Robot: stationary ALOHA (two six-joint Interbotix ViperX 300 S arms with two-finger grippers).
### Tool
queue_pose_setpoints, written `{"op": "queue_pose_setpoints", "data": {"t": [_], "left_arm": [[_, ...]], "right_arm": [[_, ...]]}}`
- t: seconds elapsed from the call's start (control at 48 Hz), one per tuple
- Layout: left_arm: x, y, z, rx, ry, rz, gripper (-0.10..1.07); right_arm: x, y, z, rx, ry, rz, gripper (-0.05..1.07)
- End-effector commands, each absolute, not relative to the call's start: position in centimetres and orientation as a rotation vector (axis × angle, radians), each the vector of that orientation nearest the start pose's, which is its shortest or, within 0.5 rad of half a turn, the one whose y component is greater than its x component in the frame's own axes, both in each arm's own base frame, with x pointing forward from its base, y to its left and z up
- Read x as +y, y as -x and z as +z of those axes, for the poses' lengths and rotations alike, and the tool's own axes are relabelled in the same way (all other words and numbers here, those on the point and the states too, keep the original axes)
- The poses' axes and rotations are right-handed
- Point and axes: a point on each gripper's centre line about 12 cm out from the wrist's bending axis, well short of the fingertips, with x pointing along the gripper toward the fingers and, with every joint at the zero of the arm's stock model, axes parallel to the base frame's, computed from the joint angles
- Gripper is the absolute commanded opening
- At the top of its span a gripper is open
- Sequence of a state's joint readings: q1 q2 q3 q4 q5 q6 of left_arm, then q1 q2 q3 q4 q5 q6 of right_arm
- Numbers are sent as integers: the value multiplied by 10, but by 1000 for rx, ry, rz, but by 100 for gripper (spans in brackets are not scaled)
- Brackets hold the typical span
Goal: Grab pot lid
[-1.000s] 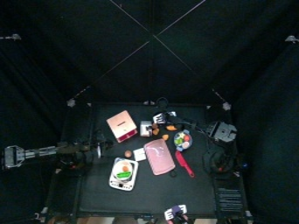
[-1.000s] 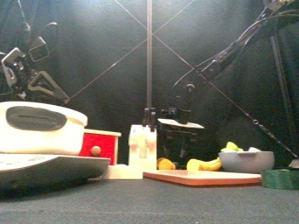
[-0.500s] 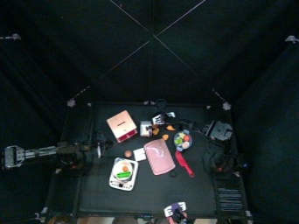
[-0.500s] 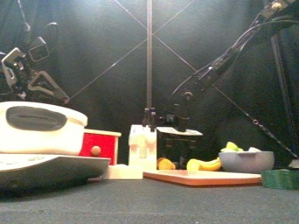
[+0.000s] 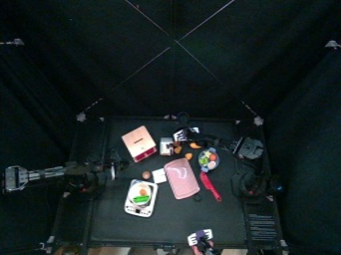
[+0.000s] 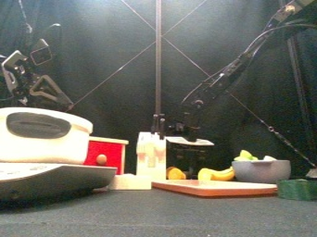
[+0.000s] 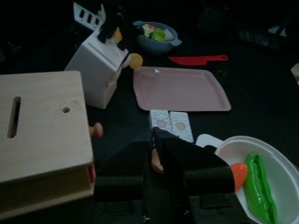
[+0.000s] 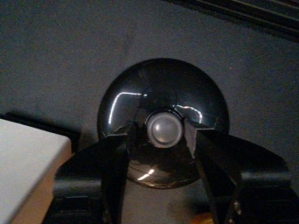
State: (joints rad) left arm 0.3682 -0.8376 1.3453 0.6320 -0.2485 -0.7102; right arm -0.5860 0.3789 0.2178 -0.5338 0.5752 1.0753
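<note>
The right gripper [image 8: 162, 150] hangs just over the pot lid [image 8: 162, 118], jaws spread either side of its knob [image 8: 163, 130] — nothing pinched yet. The lid sits at the table's far middle; closing and lifting remain.

The right gripper [image 8: 162, 157] hung with jaws spread either side of the pot lid's knob [image 8: 162, 131], nothing between them. A white block [image 8: 30, 171] stood close beside the pot lid [image 8: 160, 109]; dark tabletop [image 8: 70, 44] lay bare beyond it.
</note>
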Motion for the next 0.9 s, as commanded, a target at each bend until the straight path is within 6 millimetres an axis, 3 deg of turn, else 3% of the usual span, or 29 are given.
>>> {"op": "queue_pose_setpoints", "data": {"t": [0.0, 0.312, 0.625, 0.875], "left_arm": [[54, -186, 195, 273, 168, 233, 55], [54, -186, 195, 274, 168, 234, 55], [54, -186, 195, 273, 168, 233, 55], [54, -186, 195, 274, 169, 234, 55]], "right_arm": [[-291, -372, 131, 809, -682, -1101, 78], [-291, -369, 138, 812, -681, -1119, 66], [-288, -368, 160, 778, -676, -1118, 65], [-287, -367, 165, 772, -676, -1122, 65]]}}
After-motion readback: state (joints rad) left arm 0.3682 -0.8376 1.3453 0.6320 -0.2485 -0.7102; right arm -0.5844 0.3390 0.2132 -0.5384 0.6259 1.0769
